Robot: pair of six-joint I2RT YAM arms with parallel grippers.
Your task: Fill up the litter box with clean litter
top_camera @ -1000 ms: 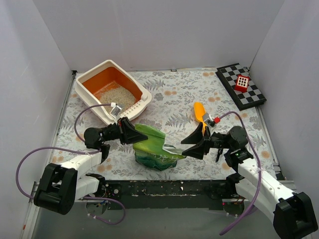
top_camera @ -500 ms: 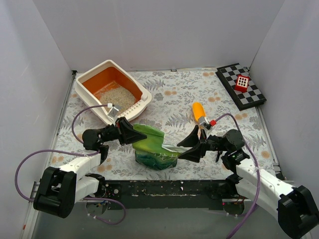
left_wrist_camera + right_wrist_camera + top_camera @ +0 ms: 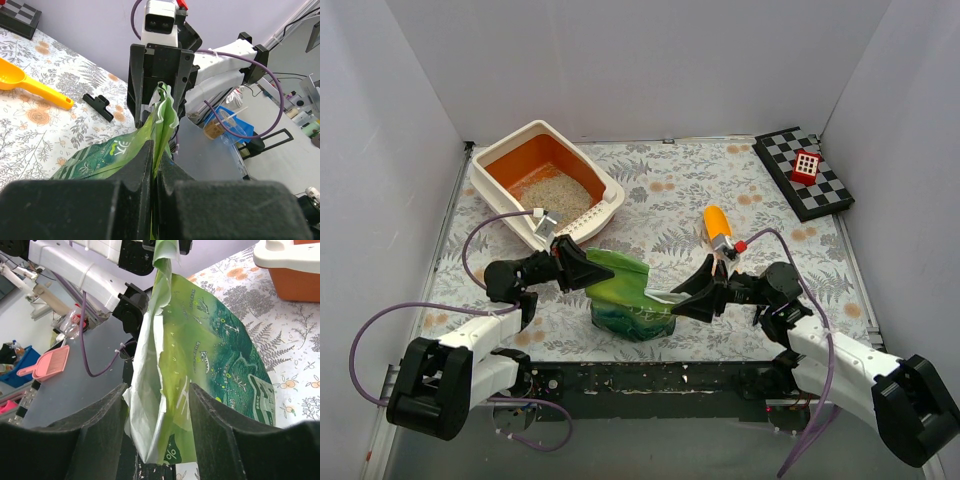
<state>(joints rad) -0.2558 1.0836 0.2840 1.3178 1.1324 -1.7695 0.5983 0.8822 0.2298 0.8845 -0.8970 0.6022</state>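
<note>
— Arms at both ends of that green bag [image 3: 625, 295], why?
— To part its mouth, I'd guess: the left gripper [image 3: 582, 270] pinches one lip tight, the right gripper [image 3: 685, 300] straddles the other, fingers spread. The litter box [image 3: 533, 127], some clean litter [image 3: 555, 192] inside, sits just beyond the bag.

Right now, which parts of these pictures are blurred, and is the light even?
Left wrist view: the left fingers are dark and soft, the green bag sharp. Right wrist view: the right fingers blur, the bag's print is crisp. Top external view: even light, the litter box sharp.
</note>
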